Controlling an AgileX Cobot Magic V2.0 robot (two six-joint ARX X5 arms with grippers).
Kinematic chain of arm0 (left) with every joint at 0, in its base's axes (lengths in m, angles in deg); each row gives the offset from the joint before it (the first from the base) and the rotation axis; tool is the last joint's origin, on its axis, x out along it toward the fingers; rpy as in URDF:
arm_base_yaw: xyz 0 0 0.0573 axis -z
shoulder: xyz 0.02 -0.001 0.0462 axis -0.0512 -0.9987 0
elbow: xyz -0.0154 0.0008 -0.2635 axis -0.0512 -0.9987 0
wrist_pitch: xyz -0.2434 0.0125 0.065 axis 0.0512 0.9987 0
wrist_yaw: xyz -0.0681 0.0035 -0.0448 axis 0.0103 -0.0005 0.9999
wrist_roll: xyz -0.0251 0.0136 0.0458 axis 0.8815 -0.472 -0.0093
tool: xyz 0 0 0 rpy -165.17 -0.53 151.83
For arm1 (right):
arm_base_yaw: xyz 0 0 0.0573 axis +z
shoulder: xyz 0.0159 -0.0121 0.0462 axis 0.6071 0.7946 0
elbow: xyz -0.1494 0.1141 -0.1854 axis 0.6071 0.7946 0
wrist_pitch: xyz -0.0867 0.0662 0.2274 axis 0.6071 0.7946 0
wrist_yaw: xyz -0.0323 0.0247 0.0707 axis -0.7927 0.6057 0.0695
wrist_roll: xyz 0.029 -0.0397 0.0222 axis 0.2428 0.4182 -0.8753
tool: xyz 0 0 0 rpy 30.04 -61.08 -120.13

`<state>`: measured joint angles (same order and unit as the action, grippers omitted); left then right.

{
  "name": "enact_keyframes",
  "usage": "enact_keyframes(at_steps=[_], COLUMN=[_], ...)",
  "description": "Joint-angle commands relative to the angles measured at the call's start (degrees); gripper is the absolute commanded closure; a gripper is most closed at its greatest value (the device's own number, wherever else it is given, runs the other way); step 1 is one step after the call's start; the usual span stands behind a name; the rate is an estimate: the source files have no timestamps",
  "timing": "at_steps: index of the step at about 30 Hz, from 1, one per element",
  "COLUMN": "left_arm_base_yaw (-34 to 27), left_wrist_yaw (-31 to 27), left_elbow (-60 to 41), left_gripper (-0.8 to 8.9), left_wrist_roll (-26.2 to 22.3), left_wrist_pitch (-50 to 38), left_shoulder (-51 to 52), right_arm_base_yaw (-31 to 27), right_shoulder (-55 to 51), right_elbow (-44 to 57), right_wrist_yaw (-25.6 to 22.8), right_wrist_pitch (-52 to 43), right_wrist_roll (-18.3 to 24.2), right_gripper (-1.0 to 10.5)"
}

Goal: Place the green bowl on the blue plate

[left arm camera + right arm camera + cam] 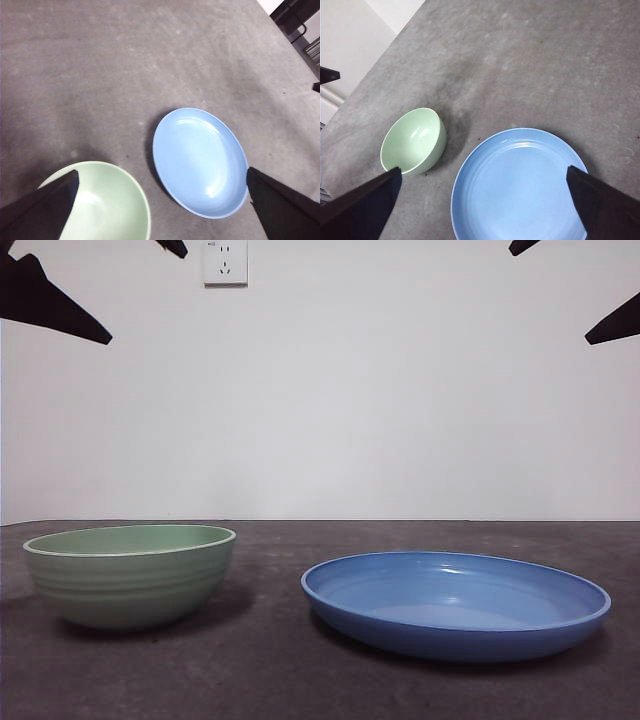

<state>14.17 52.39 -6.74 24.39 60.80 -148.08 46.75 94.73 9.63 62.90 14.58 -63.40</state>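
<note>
Green bowl [130, 575] sat upright on the dark grey surface [270, 660], at the left in the front view. Blue plate [455, 602] lay flat to its right, near but w/ a clear strip of surface between them, not touching. Bowl was empty; plate also empty, glossy, w/ light reflections inside. Both arms were high above the surface. Left claw [160, 210] hung above bowl and plate, jaws wide apart, nothing between them; bowl [107, 205] partly behind one jaw, plate [200, 160] between the two jaws in that view. Right claw [482, 205] was over the plate [520, 190], jaws also spread wide, holding nothing; bowl [413, 140] showed just beside one jaw tip. Front view gave only black tips at the top corners. White wall w/ a socket [225, 262] stood behind the surface.
</note>
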Motion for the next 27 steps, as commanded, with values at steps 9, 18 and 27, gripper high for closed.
enact_keyframes(at_steps=[9, 18, 27], left_arm_base_yaw=[-0.76, -1.07, -1.07], left_wrist_yaw=[-13.46, -13.90, -13.90], left_elbow=[1.27, 1.27, 1.27], left_gripper=[1.84, 1.88, 1.88], left_wrist_roll=[0.28, -0.59, -2.75], left_wrist_pitch=[6.56, 8.55, 8.04], left_shoulder=[-6.60, -18.53, -29.27], right_arm_base_yaw=[0.26, 0.26, 0.26], right_shoulder=[0.35, 0.33, 0.33], right_elbow=[-0.90, -0.90, -0.90], right_wrist_yaw=[-0.17, -0.11, 0.50], right_wrist_pitch=[0.07, 0.02, 0.04], right_wrist_roll=[0.59, 0.59, 0.55], right_gripper=[2.9, 2.9, 2.9])
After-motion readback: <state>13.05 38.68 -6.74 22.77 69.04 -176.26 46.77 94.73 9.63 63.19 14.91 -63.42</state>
